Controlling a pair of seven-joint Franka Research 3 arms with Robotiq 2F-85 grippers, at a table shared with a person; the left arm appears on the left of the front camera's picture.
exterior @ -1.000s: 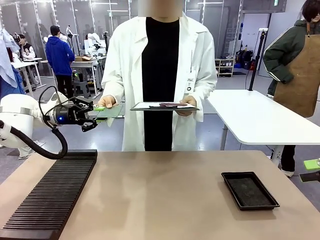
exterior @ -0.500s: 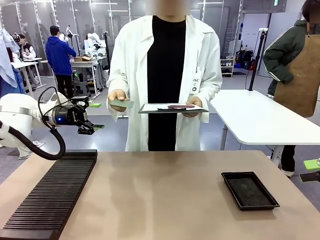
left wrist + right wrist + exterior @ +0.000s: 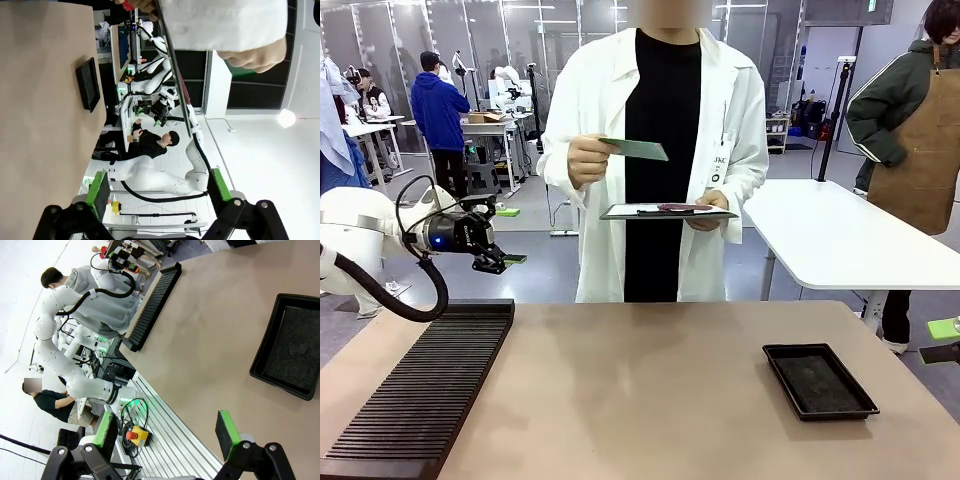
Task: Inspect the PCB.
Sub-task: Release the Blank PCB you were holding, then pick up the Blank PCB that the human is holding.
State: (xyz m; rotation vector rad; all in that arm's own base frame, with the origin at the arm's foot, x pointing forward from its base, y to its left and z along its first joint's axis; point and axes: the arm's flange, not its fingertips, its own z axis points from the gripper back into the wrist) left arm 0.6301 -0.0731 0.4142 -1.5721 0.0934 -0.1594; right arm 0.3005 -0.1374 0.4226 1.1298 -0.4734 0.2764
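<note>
The person across the table holds the PCB (image 3: 635,149), a thin green board, at chest height in one hand. A sliver of the PCB (image 3: 241,70) peeks out behind that hand in the left wrist view. Their other hand carries a dark flat tablet (image 3: 668,211) at waist height. My left gripper (image 3: 510,235) hovers open and holding nothing off the table's far left corner, well below and to the left of the board. Its green pads (image 3: 97,192) stand wide apart. My right gripper (image 3: 945,340) shows at the right edge, and its fingers (image 3: 227,432) stand open and bare over the table.
A black slotted rack (image 3: 425,385) lies along the table's left side. A shallow black tray (image 3: 818,380) sits at the right, also seen as the tray (image 3: 290,355) in the right wrist view. A white table (image 3: 840,235) and another person stand behind at the right.
The person took the PCB from my left gripper and raised it to chest height. My left gripper opened and drew back a little.
</note>
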